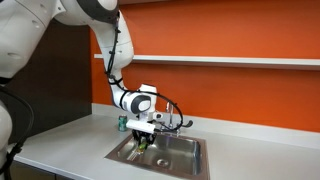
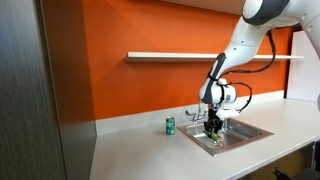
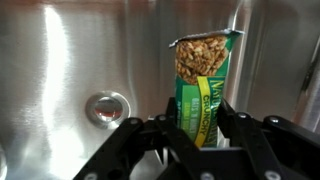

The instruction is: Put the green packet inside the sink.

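The gripper (image 3: 200, 128), at the lower centre of the wrist view, is clamped on the green granola-bar packet (image 3: 205, 70). The packet is held over the steel sink (image 3: 60, 60), with the drain (image 3: 107, 108) at its left. The carry looks done and only the lowering and release remain. Beyond lie a pale counter (image 1: 260, 150), a green can (image 2: 170, 125) left of the basin, and an orange wall (image 2: 150, 30).
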`<state>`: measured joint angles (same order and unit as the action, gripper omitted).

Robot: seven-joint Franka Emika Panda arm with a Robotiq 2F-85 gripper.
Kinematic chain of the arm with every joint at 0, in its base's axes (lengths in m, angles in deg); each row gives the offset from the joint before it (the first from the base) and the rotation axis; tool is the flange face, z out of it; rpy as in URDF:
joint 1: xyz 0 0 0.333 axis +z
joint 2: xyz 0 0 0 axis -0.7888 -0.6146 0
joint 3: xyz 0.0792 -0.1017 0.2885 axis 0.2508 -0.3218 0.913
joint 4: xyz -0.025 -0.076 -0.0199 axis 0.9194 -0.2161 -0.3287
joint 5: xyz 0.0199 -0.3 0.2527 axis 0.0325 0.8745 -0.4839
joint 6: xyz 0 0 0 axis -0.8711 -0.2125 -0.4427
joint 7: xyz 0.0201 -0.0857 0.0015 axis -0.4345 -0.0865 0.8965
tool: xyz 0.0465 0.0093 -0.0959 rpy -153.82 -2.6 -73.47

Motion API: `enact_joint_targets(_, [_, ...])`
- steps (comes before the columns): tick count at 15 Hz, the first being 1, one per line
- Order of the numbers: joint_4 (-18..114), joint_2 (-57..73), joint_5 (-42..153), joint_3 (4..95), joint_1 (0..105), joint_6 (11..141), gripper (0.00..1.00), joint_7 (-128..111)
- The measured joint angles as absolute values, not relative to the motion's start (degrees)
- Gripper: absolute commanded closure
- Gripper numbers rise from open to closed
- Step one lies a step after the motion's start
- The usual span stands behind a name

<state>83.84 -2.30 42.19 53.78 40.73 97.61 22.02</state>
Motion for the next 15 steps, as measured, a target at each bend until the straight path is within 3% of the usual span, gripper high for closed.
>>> enact_joint_targets(15, [72.4, -15.1, 44.3, 56.0, 38.0, 96.5, 0.84, 22.0])
